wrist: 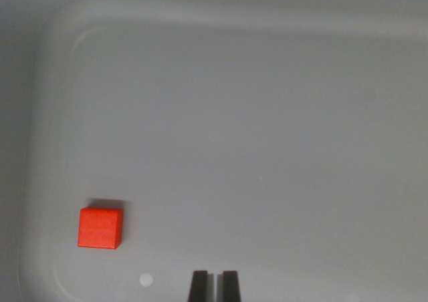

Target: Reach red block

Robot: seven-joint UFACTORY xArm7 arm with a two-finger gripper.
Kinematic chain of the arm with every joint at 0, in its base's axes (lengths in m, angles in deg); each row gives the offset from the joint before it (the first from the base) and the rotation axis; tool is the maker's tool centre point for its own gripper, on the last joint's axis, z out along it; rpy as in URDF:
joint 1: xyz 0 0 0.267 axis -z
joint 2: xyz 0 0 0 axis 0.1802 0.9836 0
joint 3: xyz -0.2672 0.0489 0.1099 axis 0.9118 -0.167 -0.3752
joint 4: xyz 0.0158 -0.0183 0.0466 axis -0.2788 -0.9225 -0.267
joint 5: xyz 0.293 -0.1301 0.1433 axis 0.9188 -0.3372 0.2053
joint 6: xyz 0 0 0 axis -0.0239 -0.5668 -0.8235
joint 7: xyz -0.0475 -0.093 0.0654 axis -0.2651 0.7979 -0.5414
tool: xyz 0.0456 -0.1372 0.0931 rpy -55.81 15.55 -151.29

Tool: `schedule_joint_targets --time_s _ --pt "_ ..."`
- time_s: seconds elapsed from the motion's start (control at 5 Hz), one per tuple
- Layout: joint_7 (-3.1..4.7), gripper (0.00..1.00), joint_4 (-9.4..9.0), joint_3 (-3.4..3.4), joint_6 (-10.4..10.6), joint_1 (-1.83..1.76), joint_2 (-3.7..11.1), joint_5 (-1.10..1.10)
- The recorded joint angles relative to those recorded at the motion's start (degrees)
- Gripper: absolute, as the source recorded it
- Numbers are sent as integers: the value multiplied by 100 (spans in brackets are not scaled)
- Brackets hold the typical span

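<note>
one red block (100, 228) sits low toward the wrist view's left, flat on the floor of a white tray (60, 28), near the tray's rounded lower-left corner and clear of its wall. just right of it and lower, a small pale dot (146, 280) marks the tray floor. further right, at the bottom edge, the gripper (215, 285) shows two dark fingertips almost together, only a thin slit between them, holding nothing. to reach well, i judge the arm should shift toward the view's left until the block lies between the tips, then descend. nothing blocks the path; the nearby tray wall is the only thing to mind.
</note>
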Motion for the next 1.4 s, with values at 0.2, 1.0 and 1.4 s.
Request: schedule_joint_targets --time_s 0.2,1.0,1.4 --pt "0 0 -1 0 1 0 0 0" --pt "-17 0 -67 -14 90 -19 29 -3" --pt "-36 0 -140 -29 187 -40 60 -7"
